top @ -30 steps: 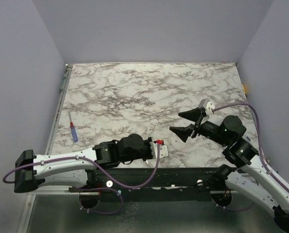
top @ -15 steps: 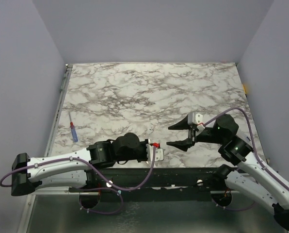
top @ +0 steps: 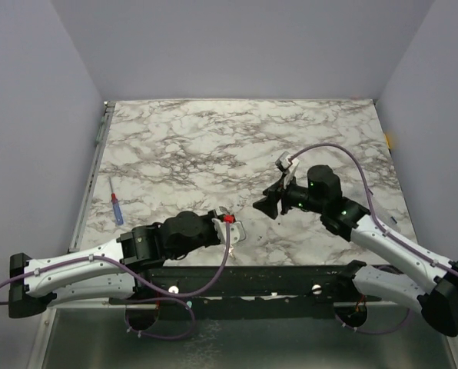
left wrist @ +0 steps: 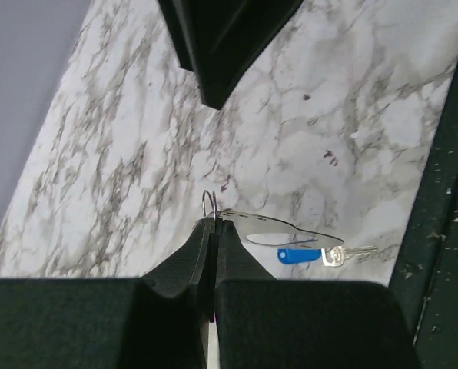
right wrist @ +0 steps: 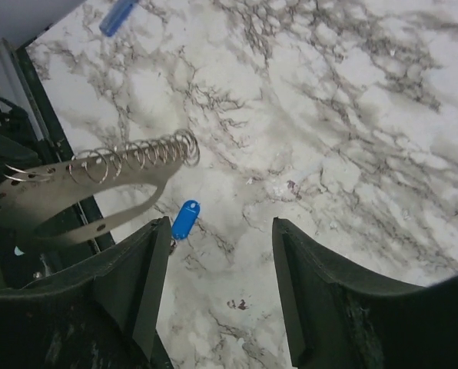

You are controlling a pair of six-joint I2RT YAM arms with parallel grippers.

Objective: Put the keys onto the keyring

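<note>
My left gripper (left wrist: 214,223) is shut on the keyring (left wrist: 269,223), a flat silvery strip with thin wire loops at its end, and holds it well above the marble. The row of wire loops shows in the right wrist view (right wrist: 133,157). A key with a bright blue head (left wrist: 298,255) and a silvery blade lies on the marble below the strip, and its blue head shows in the right wrist view (right wrist: 185,218). My right gripper (right wrist: 221,231) is open and empty, hovering just right of the keyring. In the top view the left gripper (top: 233,229) and right gripper (top: 269,200) are close together.
A screwdriver (top: 116,209) with a blue and red handle lies near the table's left edge. The black front rail (left wrist: 444,231) runs beside the key. Purple cables loop over both arms.
My right gripper has swung left and towards the left gripper. My left gripper has moved left and a little farther onto the table, still shut on the keyring.
</note>
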